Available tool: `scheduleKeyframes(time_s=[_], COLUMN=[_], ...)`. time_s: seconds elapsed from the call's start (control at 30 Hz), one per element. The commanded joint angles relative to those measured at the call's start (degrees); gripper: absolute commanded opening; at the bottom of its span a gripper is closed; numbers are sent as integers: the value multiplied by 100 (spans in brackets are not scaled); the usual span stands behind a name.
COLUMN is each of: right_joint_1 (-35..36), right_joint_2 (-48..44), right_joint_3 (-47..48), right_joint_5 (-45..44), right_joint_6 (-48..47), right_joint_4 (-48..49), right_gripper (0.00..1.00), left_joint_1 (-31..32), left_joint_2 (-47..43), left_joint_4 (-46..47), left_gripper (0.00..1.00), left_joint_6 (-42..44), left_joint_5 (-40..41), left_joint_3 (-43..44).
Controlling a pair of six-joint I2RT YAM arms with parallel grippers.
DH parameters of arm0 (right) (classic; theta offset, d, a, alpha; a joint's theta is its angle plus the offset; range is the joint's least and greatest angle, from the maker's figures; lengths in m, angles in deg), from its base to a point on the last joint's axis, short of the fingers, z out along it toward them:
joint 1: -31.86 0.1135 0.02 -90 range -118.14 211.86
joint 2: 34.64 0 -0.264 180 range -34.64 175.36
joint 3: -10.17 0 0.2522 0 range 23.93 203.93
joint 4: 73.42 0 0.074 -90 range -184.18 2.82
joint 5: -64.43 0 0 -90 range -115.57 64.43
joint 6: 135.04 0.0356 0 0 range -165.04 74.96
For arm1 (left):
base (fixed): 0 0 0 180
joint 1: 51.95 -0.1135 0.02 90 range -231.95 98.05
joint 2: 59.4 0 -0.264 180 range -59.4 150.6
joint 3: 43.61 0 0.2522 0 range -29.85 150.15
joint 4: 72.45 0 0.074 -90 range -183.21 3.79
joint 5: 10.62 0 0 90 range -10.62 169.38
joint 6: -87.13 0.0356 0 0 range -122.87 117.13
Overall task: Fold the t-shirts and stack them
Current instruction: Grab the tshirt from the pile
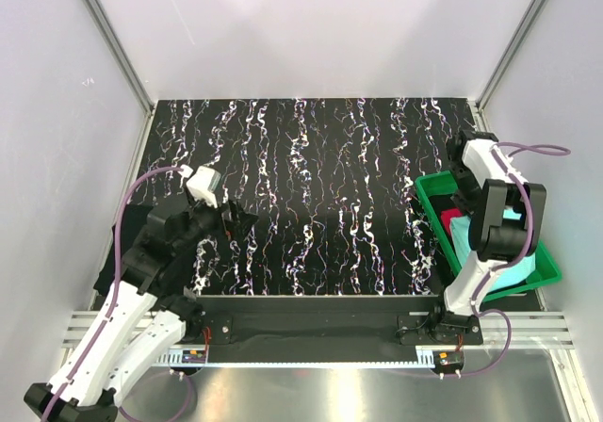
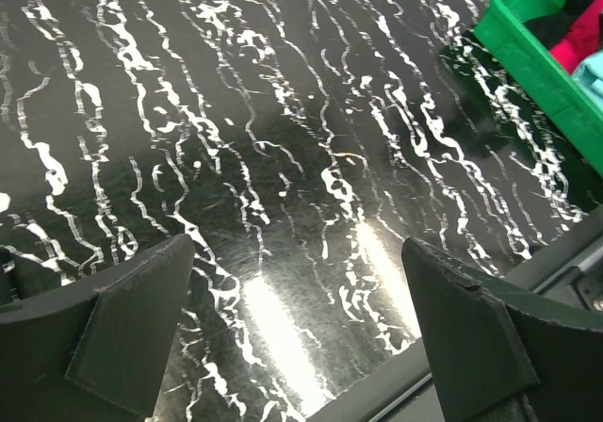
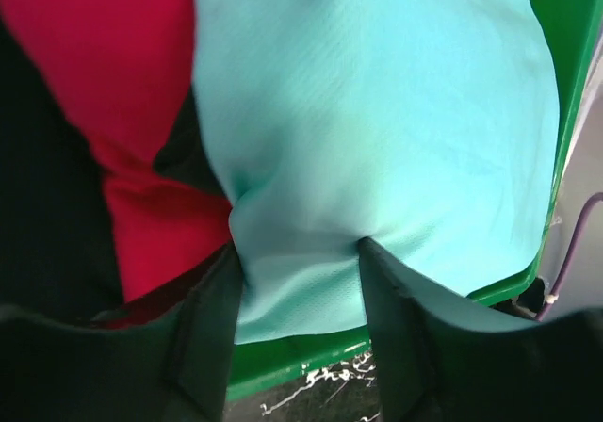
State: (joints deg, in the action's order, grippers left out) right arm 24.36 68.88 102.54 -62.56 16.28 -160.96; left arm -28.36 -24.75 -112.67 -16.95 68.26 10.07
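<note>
Your right jaws straddle a fold of the turquoise t-shirt [image 3: 377,121] in the green tray [image 3: 283,370] at right, tips denting it, clamped or not unclear, while your left jaws gape empty over the mat [image 2: 283,158].

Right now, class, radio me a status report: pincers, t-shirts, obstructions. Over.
Left pincer open, over the mat. Right pincer astride a fold of the turquoise t-shirt in the green tray, grip unconfirmed. Red-pink t-shirt and black t-shirt crowd beside it.
</note>
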Motion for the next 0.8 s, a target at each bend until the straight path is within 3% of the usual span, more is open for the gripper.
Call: scheduleKeyframes(time_s=[0.0,0.03,0.07,0.13,0.17,0.2,0.4,0.47,0.53,0.63,0.67,0.73,0.77], right_joint_1=[-84,-93,-93,-93,-93,-93,-84,-84,-14,13,13,13,21], right_joint_2=[159,159,142,-50,-139,-253,-1516,-1791,-2316,-3386,-3626,-3804,-3779], right_joint_3=[41,58,75,172,216,356,1382,1683,1930,1458,1290,1253,1323], right_joint_5=[-475,-528,-589,-800,-888,-1045,-1670,-1645,-1443,-102,894,1866,2924], right_joint_6=[811,855,899,1091,1101,1110,436,-12,-1083,-2621,-2843,-2985,-2942], right_joint_4=[-629,-646,-690,-1023,-1129,-1365,-1921,-1711,-835,1368,2236,2569,2727], right_gripper=[54,48,33,19,7,3,0,0,0,0,0,0,0], left_joint_1=[31,31,22,31,31,31,66,93,101,93,84,84,84], left_joint_2=[-125,-160,-169,-196,-196,-187,-64,-46,41,173,199,339,392], left_joint_4=[27,9,-8,-52,-70,-61,-17,-17,-26,-17,-61,-184,-419], left_gripper=[99,99,99,99,99,99,99,99,99,99,99,99,99], left_joint_6=[196,204,213,266,266,266,126,12,-287,-621,-700,-1032,-1226], left_joint_5=[285,294,303,355,390,434,426,487,540,759,951,1215,1548], left_joint_3=[51,51,60,86,95,121,340,393,455,569,604,823,911])
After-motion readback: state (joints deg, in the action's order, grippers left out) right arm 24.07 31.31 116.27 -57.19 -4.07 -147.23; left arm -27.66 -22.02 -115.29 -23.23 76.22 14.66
